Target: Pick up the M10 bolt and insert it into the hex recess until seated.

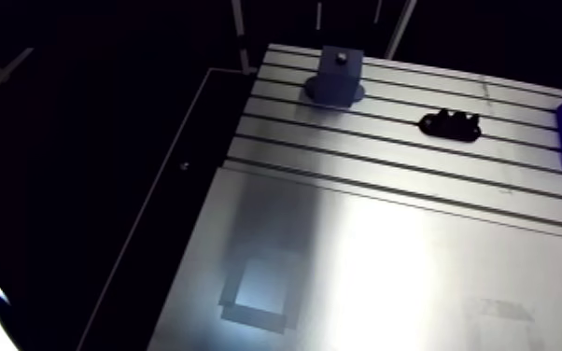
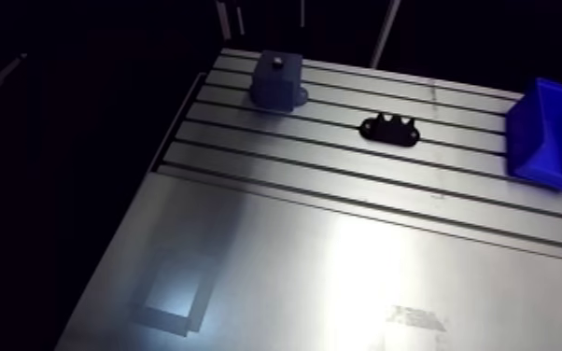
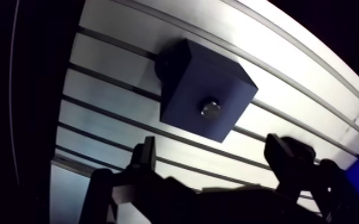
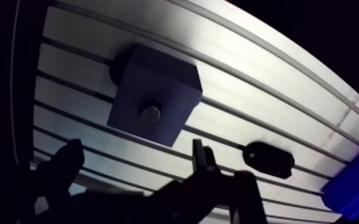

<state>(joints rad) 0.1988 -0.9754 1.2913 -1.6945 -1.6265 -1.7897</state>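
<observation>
A dark square block [image 3: 188, 77] stands on a round base at the far left corner of the slotted table [image 1: 359, 159]. A metal bolt head [image 3: 210, 109] sits in the middle of the block's top face, also seen in the arm view as the bolt [image 2: 276, 64]. In the wrist view my gripper [image 3: 214, 149] hangs above the table just short of the block. Its dark fingers [image 3: 146, 156] stand wide apart with nothing between them, so it is open. The gripper does not show in the arm view.
A small black fixture [image 2: 389, 130] lies on the slots to the right of the block. A blue bin [image 2: 551, 135] stands at the table's right edge. A smooth metal plate [image 2: 341, 280] covers the near half of the table.
</observation>
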